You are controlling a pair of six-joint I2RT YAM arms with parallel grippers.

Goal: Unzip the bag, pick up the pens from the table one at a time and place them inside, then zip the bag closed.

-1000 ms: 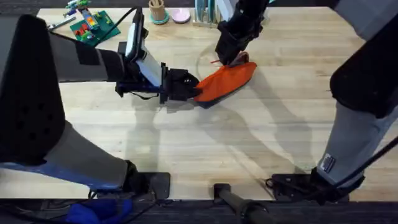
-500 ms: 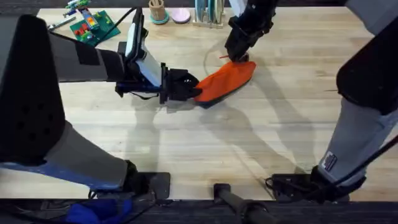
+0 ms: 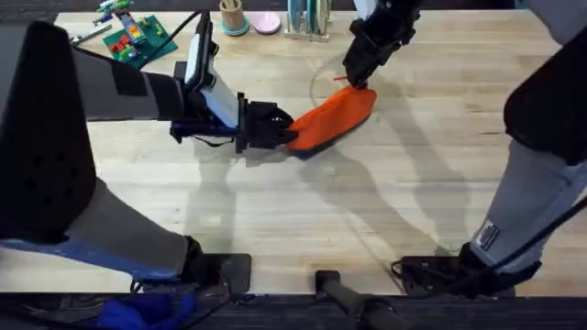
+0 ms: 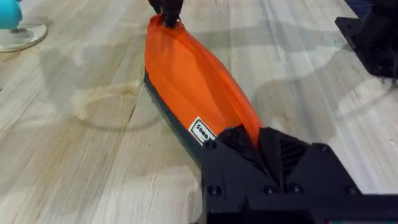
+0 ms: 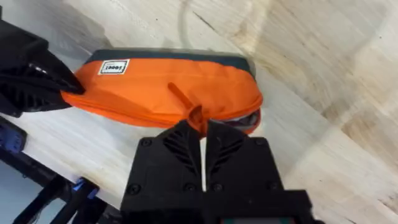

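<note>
- An orange fabric pencil pouch [image 3: 332, 116] with a dark grey base is seen held between the two tools above the table [image 3: 413, 183], near the middle of its far half, running diagonally.
- A small white label [image 4: 201, 130] is shown on the pouch's side, near the end that is clamped by the left tool [image 3: 280, 128].
- The orange zipper pull [image 5: 194, 114] is pinched at the opposite end by the right tool [image 5: 202, 134]; the zipper there is seen slightly parted.
- The table is made of light wooden planks with visible seams.
</note>
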